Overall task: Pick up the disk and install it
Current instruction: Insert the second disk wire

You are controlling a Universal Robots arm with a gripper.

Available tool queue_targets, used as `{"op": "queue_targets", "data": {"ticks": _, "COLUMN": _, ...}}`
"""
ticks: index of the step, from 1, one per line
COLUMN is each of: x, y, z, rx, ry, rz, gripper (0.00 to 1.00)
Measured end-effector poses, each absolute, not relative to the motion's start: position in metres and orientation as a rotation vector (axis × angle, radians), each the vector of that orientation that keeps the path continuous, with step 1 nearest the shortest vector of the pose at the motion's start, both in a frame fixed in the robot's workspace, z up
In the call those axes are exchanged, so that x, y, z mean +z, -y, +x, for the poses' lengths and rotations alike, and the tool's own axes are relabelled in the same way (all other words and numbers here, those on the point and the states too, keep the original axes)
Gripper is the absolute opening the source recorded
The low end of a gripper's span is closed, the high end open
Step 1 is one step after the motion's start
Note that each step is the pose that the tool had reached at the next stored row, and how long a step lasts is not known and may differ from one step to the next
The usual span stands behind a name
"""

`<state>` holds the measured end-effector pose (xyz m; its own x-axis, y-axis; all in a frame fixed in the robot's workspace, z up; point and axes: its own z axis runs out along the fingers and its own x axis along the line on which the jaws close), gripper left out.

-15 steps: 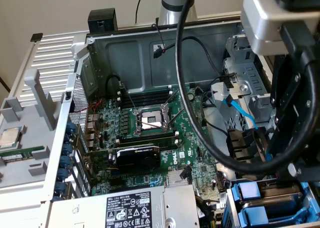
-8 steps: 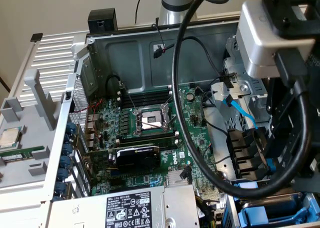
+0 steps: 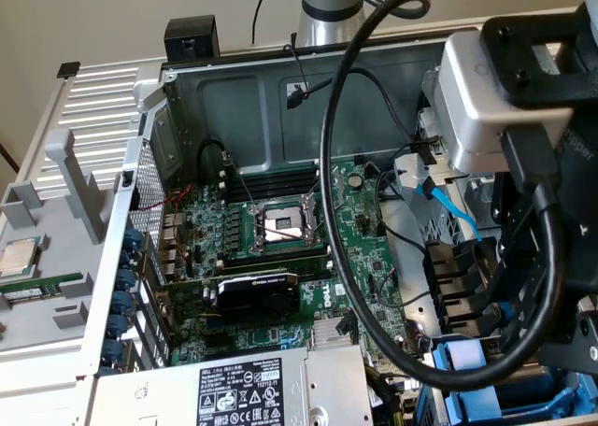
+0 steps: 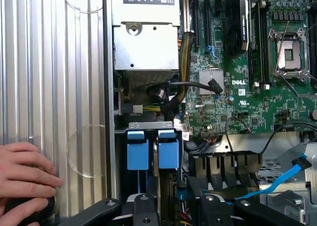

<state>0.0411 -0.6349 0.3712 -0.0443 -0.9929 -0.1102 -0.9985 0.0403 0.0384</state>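
Observation:
The disk shows as a blue plastic carrier end [image 4: 168,154] standing upright in the drive bay at the case's corner, beside a second blue carrier end [image 4: 137,154]. My gripper [image 4: 173,212] hangs right over them. Its black fingers [image 4: 146,208] stand partly apart, and the disk's carrier stands beyond them, so they do not look shut on it. In the exterior view the blue carrier [image 3: 462,365] sits at the lower right under the arm's wrist housing [image 3: 495,90]. The housing and a black cable hide the fingers there. The disk's silver face is hidden.
A person's hand [image 4: 25,181] rests on the ribbed side panel [image 4: 54,87]. The grey power-supply box [image 4: 146,32] adjoins the bay. The green motherboard [image 3: 360,220] carries an open CPU socket [image 3: 280,225] and a graphics card [image 3: 257,291]. A blue data cable [image 4: 277,181] lies near the bay.

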Motion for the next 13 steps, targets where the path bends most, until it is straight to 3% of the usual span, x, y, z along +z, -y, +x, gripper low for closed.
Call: {"op": "queue_targets", "data": {"ticks": 13, "x": 0.367, "y": 0.6366, "z": 0.0412, "rx": 0.199, "ry": -2.207, "rz": -2.116, "gripper": 0.37}}
